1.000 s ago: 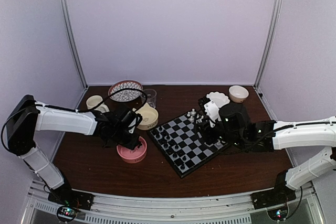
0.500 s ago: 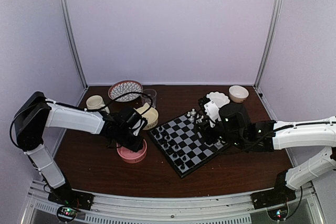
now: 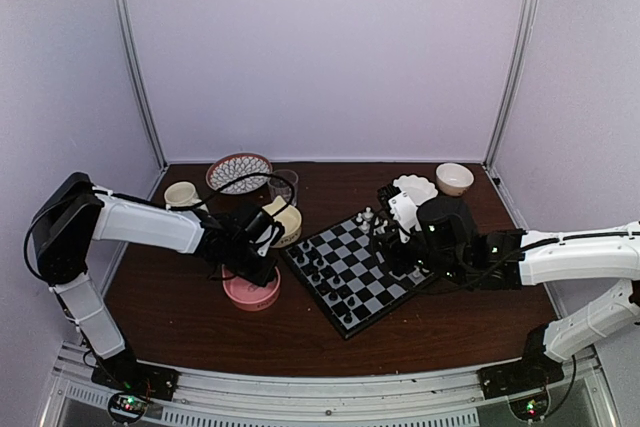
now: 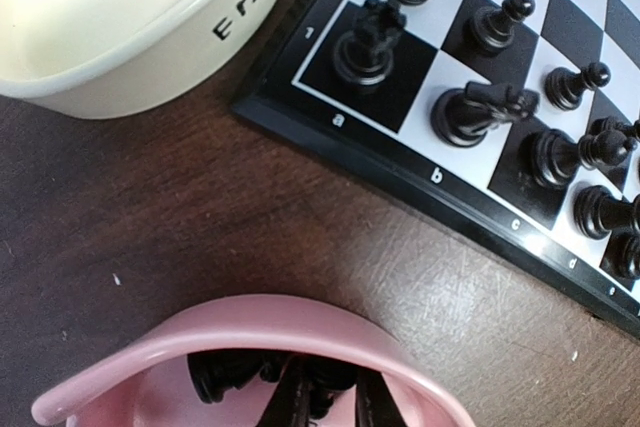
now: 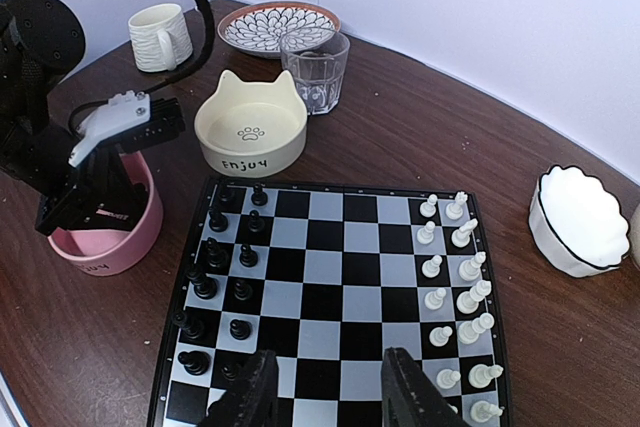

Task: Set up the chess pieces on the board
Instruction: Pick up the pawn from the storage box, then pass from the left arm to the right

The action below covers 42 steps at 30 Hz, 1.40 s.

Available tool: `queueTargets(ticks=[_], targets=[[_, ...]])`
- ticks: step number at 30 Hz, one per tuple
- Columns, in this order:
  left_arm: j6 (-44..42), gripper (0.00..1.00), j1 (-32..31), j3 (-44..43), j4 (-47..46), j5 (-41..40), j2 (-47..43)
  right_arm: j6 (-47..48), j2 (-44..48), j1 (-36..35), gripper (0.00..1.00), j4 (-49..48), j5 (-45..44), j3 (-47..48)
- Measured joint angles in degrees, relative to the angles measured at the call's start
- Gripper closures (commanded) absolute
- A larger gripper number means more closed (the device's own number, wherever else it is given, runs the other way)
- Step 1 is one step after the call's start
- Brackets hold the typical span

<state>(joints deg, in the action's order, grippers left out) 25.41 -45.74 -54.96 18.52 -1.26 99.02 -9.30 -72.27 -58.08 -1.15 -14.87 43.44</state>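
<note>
Left gripper: we see the left gripper (image 4: 325, 402) dipped into a pink bowl, its two fingers drawn near each other among dark shapes. We cannot tell whether they pinch one.
Pink bowl: the pink bowl (image 4: 250, 319) sits on the brown table (image 4: 150, 207), just beside a corner of the board.
Loose black pieces: a small heap of loose black pieces (image 4: 235, 375) lies in the bottom of the bowl, partly hidden by its rim.
Right gripper: the right gripper (image 5: 330, 377) hovers over the board's near edge, fingers spread, with nothing between them.
Board: the board (image 5: 330, 267) lies flat. Standing black pieces (image 5: 215, 257) line the side next to the pink bowl, with gaps. White pieces (image 5: 455, 277) line the opposite side.
Handling: we judge each piece to be very light, hard and smooth. It is likely to slip or twist in the fingers, and a nudge would probably tip it.
Where to hold: we would pinch one piece across its narrow waist, above the base, and lift it clear of the heap.
Risk: a sweep across the crowded rows could topple neighbouring pieces.
Nearby: a cream bowl (image 4: 120, 37) stands beside the board's corner. A glass (image 5: 313, 67), a mug (image 5: 160, 37) and a patterned plate (image 5: 278, 27) stand beyond it.
</note>
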Motion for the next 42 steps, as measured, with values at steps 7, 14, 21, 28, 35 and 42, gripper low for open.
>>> queueTargets(ticks=[7,14,21,28,35,42], targets=[[0.0,0.92,0.0,0.3,-0.4,-0.2,-0.5,0.0,0.0,0.0,0.62,0.0,0.0,0.0],[1.5,0.96,0.0,7.8,-2.7,-1.3,-14.7,0.0,0.0,0.0,0.60,-0.5,2.3,0.0],[10.0,0.96,0.0,15.0,-13.4,4.7,-29.2,-0.2,2.7,-1.6,0.61,-2.4,6.7,-1.7],[24.7,0.95,-2.7,22.8,-31.8,11.8,-31.2,-1.0,5.8,-9.7,0.62,-4.0,7.2,-0.6],[36.1,0.95,-8.5,23.6,-48.3,13.8,-28.3,-0.9,5.2,-16.8,0.60,-9.1,4.1,-0.3],[41.7,0.95,-13.3,22.8,-55.4,14.6,-23.5,5.8,2.4,-20.1,0.58,-20.1,-0.8,-4.5]])
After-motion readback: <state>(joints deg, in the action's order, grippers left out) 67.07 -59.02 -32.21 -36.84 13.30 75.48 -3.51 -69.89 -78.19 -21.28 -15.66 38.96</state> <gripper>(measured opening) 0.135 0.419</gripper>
